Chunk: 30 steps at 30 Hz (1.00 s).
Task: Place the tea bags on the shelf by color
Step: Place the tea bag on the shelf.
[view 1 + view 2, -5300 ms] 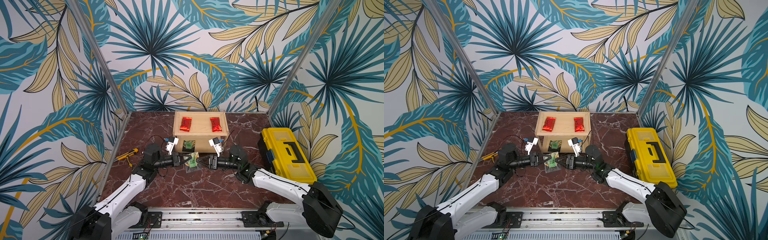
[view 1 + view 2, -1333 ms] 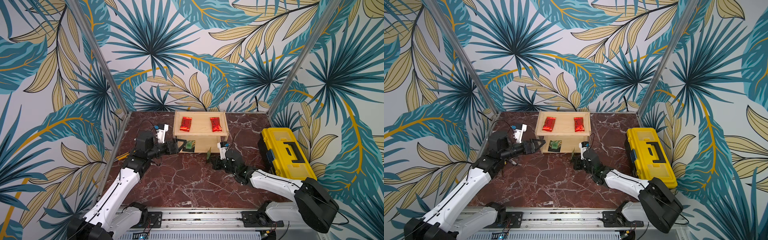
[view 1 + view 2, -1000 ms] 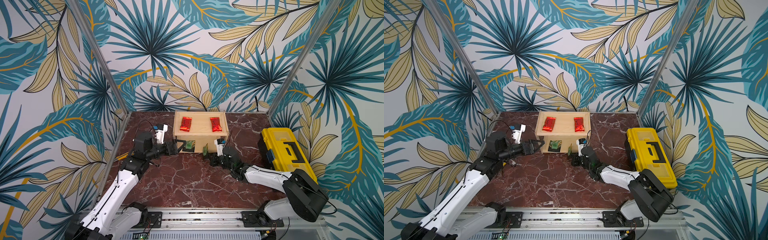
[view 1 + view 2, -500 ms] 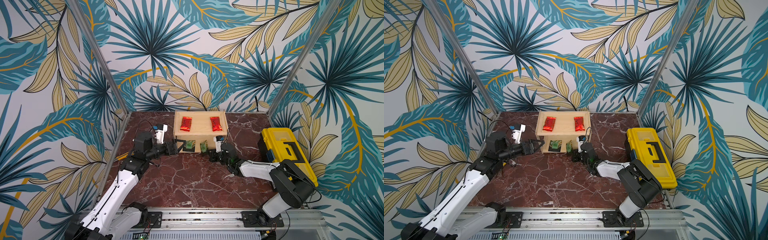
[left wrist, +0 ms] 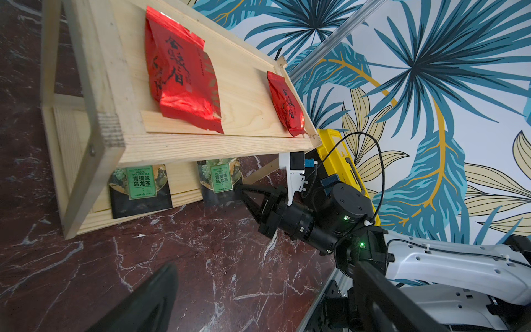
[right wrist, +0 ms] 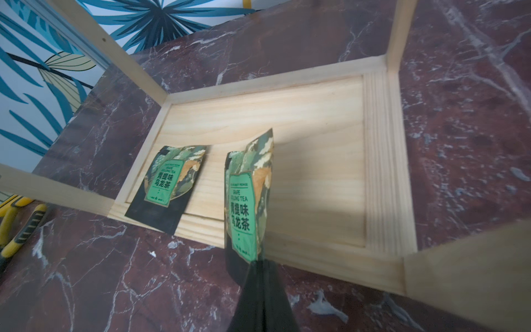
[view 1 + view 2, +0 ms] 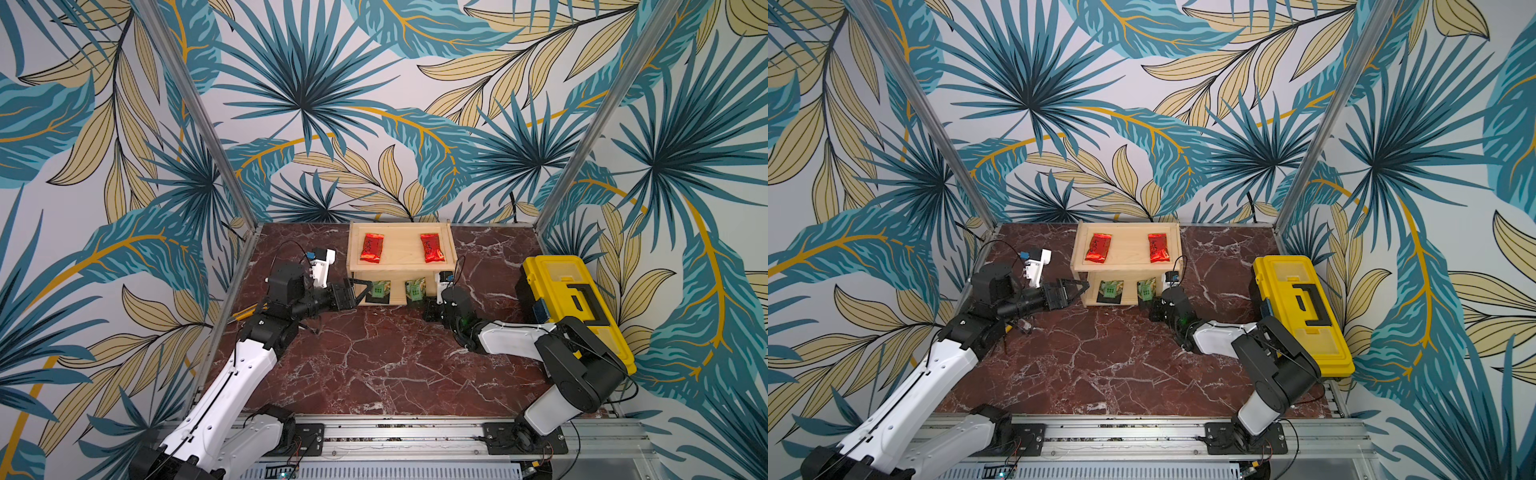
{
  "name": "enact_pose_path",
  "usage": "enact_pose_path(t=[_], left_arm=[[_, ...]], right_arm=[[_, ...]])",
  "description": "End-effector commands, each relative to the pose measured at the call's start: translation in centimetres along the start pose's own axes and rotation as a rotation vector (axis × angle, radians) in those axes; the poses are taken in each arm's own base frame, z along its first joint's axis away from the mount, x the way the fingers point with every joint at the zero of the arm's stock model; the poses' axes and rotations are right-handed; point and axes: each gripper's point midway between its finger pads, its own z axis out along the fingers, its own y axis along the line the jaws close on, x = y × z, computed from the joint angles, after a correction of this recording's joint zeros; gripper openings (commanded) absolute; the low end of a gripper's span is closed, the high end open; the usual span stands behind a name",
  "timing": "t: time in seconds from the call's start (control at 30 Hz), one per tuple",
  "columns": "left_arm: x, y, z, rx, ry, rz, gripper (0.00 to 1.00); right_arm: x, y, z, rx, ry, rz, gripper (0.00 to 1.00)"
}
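Right wrist view: right gripper (image 6: pixel 255 263), arm stretched low, pinches a green tea bag (image 6: pixel 247 201) upright just ahead of it, over the lower front rim of the shelf (image 6: pixel 316 254); left gripper (image 7: pixel 365 290) spread wide.

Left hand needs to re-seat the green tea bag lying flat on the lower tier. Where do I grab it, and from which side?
Pinch the flat green tea bag by its black bottom edge, which lies across the lower board's front rim and looks slightly raised there. Come in low from the shelf's open front; the top board blocks any approach from above.
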Motion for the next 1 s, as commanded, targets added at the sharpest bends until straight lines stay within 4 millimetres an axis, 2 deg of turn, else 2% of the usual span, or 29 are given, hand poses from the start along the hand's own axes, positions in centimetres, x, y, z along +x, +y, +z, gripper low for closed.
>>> enact_pose_path(t=[0.0, 0.37, 0.47, 0.63, 0.73, 0.83, 0.97], left_arm=[[-1.5, -2.3, -1.2, 0.040, -0.038, 0.046, 1.00], [-0.7, -2.1, -2.1, 0.025, -0.040, 0.016, 1.00], [-0.6, -2.2, -2.3, 0.022, -0.042, 0.016, 1.00], [-0.6, -2.4, -2.8, 0.016, -0.050, 0.023, 1.00], [-0.4, -2.3, -2.9, 0.014, -0.052, 0.024, 1.00], [-0.3, -2.2, -3.0, 0.008, -0.054, 0.029, 1.00], [-0.2, -2.1, -2.9, 0.008, -0.053, 0.042, 1.00]], right_arm=[[0.3, -1.4, 0.4, 0.064, -0.026, 0.003, 0.11], [-0.4, -2.3, 1.2, 0.130, -0.056, 0.003, 0.17], [-0.5, -2.5, 1.3, 0.143, -0.058, 0.010, 0.26], [-0.5, -2.5, 1.5, 0.148, -0.052, 0.007, 0.32], [-0.7, -2.0, 1.2, 0.123, -0.048, 0.001, 0.33], [-0.7, -0.5, 0.5, 0.036, -0.030, -0.010, 0.33], [0.6, 1.1, -1.1, -0.050, 0.020, -0.026, 0.33]])
